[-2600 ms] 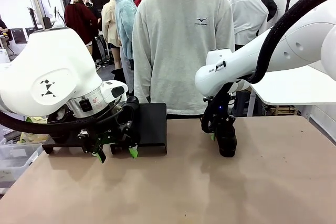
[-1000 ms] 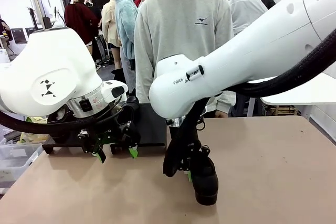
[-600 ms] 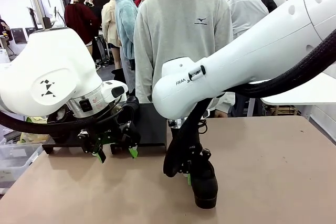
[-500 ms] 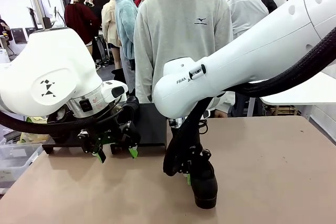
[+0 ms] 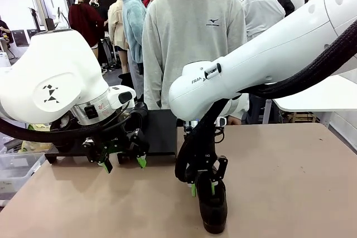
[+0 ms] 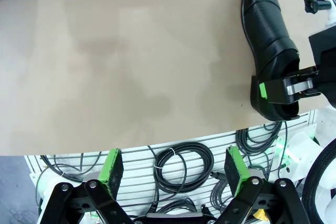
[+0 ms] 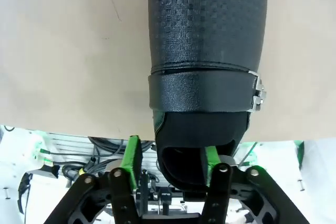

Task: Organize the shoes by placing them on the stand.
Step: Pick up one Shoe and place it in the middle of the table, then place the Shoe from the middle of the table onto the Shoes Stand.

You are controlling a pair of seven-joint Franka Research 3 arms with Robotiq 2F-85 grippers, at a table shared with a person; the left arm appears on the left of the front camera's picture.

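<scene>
One black shoe (image 5: pixel 213 213) stands on the tan table near its front edge, heel toward me. My right gripper (image 5: pixel 202 189) hovers just over its heel with the jaws parted. In the right wrist view the shoe (image 7: pixel 205 40) stretches away from the gripper (image 7: pixel 170 153); one green pad is outside the heel and the other at the shoe's opening, with a gap beside the heel. The left wrist view shows the same shoe (image 6: pixel 268 30) lying at the right. My left gripper (image 5: pixel 124 164) hangs open and empty in front of the black stand (image 5: pixel 162 129).
A person in a grey sweatshirt (image 5: pixel 192 43) stands at the far side of the table. A clear bin (image 5: pixel 14 165) sits off the table's left edge. Coiled cables (image 6: pixel 184 163) hang below the table's near edge. A white table (image 5: pixel 312 96) stands at the right.
The right gripper carried the shoe from the far right toward the front middle, set it down and opened its jaws. The left arm has not moved.
</scene>
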